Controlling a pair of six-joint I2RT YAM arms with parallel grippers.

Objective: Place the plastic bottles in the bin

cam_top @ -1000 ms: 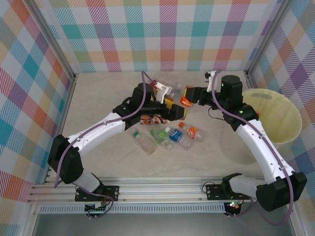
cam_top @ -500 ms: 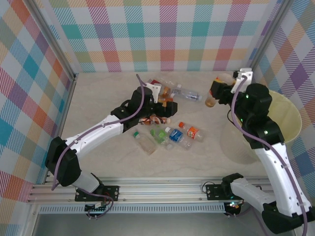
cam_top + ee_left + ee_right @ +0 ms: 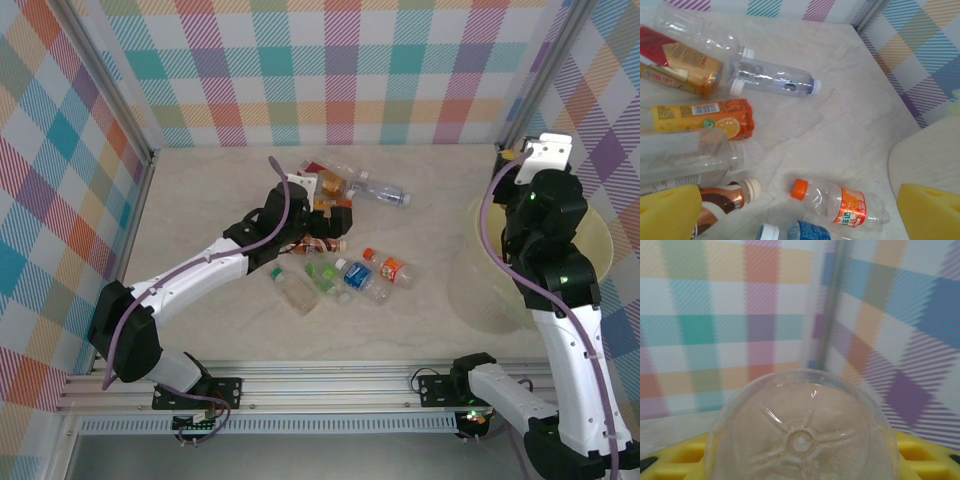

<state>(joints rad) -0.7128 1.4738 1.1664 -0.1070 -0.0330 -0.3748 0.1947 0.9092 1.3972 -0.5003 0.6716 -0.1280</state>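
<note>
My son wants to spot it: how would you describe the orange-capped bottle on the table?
From the big pale yellow bin on the right, look left to the nearer row of small bottles. The orange-capped bottle is the end one closest to the bin; its label is orange, the next bottle wears blue.

We see plaid walls (image 3: 340,70) in teal, orange, pink and purple, a cream marbled table (image 3: 200,200), a pale yellow bin (image 3: 475,285) at right, and clear bottles (image 3: 840,202) labelled orange, brown and blue.
</note>
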